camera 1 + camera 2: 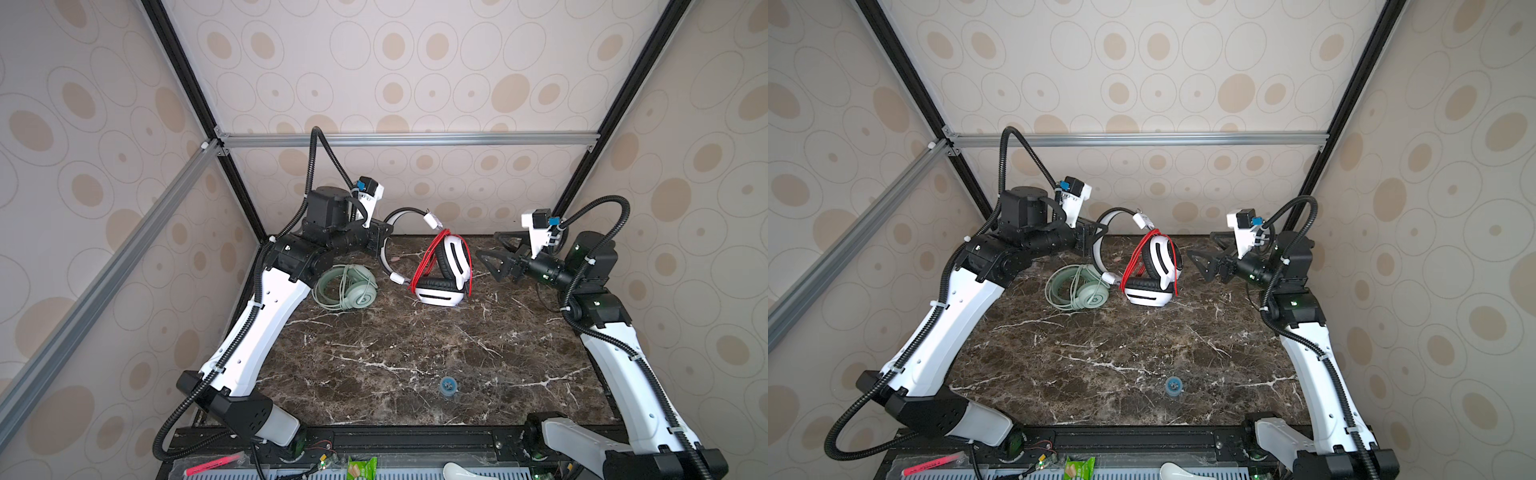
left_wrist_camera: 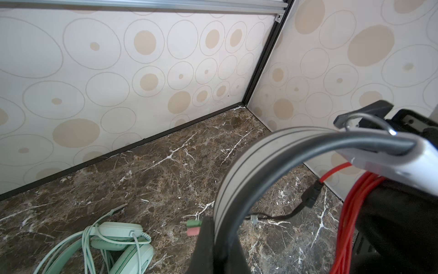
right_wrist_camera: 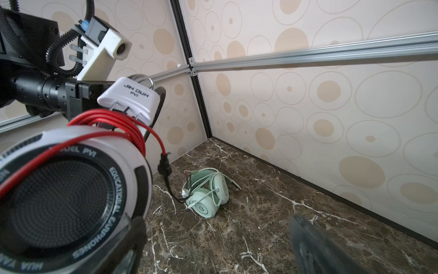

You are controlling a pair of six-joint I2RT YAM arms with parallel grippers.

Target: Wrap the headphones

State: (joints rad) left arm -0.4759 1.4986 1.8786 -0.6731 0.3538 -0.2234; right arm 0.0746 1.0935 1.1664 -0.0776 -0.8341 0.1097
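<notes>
The white-and-black headphones hang in the air above the marble table near the back, with the thin red cord wound around the ear cups. My left gripper is shut on their grey headband and holds it up. In the right wrist view an ear cup fills the near side. My right gripper stands open just right of the cups with nothing between its fingers. The mint green headphones lie on the table below my left arm, their cord looped around them.
A small blue round thing sits on the table toward the front. Patterned walls and a black frame post close in the back corners. A pink marker and a green packet lie on the front rail.
</notes>
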